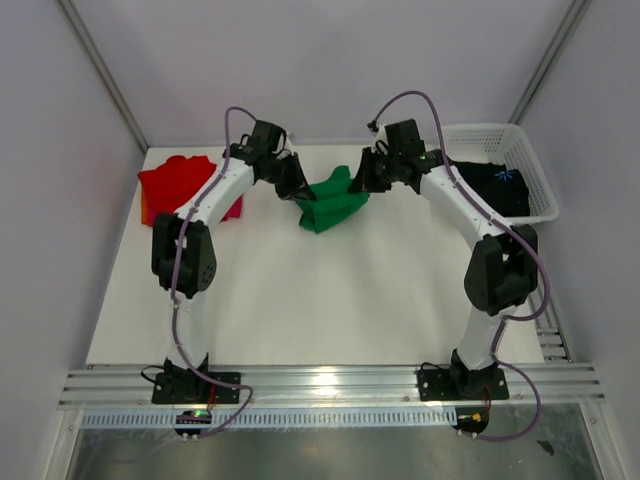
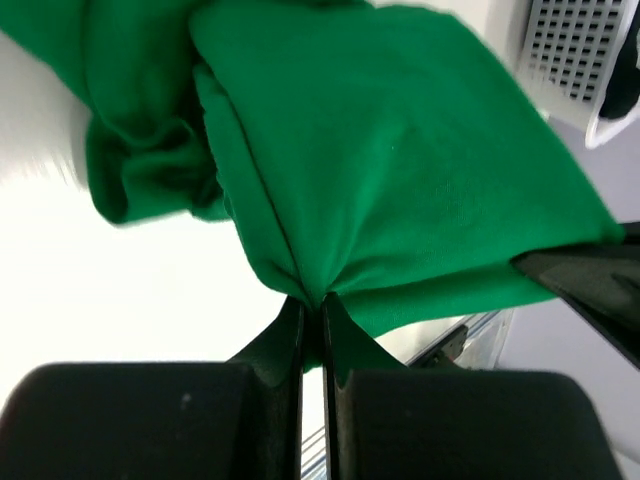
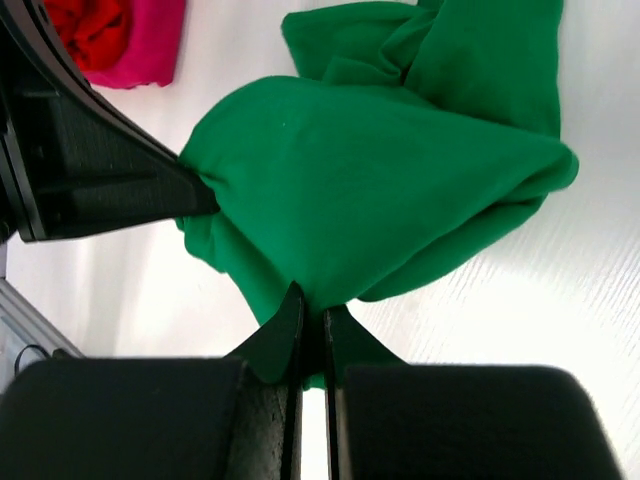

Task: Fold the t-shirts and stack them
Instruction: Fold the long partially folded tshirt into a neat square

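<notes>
My left jaws and right jaws are clamped on the bunched bright green cloth t-shirt (image 1: pixel 330 203), hanging (I think) just off the far white worktop (image 1: pixel 300 290), so tugging apart hard could slip a pinch.

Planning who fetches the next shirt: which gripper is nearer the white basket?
Right. The right gripper, shut on the green t-shirt, sits just left of the white basket; the left gripper pinches the shirt's other end, farther left.
</notes>
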`<action>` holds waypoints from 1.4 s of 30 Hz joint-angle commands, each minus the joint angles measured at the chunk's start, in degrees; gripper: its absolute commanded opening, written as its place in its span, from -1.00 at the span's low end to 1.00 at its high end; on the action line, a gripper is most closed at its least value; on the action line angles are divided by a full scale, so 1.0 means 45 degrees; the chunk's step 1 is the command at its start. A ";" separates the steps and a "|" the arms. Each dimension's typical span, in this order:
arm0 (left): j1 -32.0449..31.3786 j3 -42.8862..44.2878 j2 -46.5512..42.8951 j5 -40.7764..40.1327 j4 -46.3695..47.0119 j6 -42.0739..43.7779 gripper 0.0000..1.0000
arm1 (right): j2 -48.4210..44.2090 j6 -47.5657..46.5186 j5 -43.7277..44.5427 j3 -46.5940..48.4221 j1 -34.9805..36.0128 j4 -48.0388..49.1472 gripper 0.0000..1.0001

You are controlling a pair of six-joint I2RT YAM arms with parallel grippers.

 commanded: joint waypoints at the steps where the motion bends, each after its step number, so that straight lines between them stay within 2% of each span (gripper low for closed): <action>1: 0.0675 0.1910 0.1548 0.0609 -0.1419 0.0345 -1.00 | 0.0757 -0.0391 0.0285 0.1254 -0.0306 -0.0460 -0.94; 5: 0.1221 0.3436 0.3186 0.1391 -0.1751 -0.0240 -1.00 | 0.2064 -0.0333 0.0109 0.2366 -0.0384 -0.0908 -0.94; 14: 0.1711 0.3614 0.4129 0.1704 -0.1049 -0.0925 -1.00 | 0.3903 -0.0235 -0.0574 0.4516 -0.0384 -0.1729 -0.92; 18: 0.1711 0.3458 0.4325 0.1919 -0.0854 -0.0984 -0.99 | 0.4606 -0.0079 -0.1003 0.5024 -0.0384 -0.1867 -0.68; 19: 0.1711 0.3225 0.4344 0.1977 -0.0776 -0.1003 -0.96 | 0.4762 0.0018 -0.1120 0.5025 -0.0365 -0.1847 -0.47; 20: 0.1711 0.3088 0.4325 0.2191 -0.0524 -0.1042 -0.92 | 0.4841 0.0039 -0.1121 0.5006 -0.0365 -0.1828 -0.36; 21: 0.1711 0.2758 0.4306 0.2251 -0.0386 -0.1081 -0.74 | 0.4900 0.0078 -0.1121 0.4928 -0.0345 -0.1808 -0.27; 22: 0.1711 0.2619 0.4325 0.2251 -0.0288 -0.1082 -0.64 | 0.4997 0.0078 -0.1121 0.4908 -0.0306 -0.1769 -0.21; 24: 0.1711 0.2404 0.4325 0.2057 -0.0151 -0.1101 -0.16 | 0.5076 0.0078 -0.1043 0.4869 -0.0286 -0.1750 -0.14; 27: 0.1711 0.2033 0.4267 0.1919 -0.0112 -0.1062 0.08 | 0.5173 0.0020 -0.0984 0.4674 -0.0248 -0.1632 -0.11; 35: 0.1711 0.1427 0.4072 0.2173 0.0259 -0.0925 0.13 | 0.5525 -0.0098 -0.0945 0.4673 -0.0228 -0.1613 -0.10; 42: 0.1711 -0.0190 0.3001 0.2426 0.0845 -0.0614 0.13 | 0.5954 -0.0273 -0.0926 0.5199 -0.0228 -0.1886 -0.10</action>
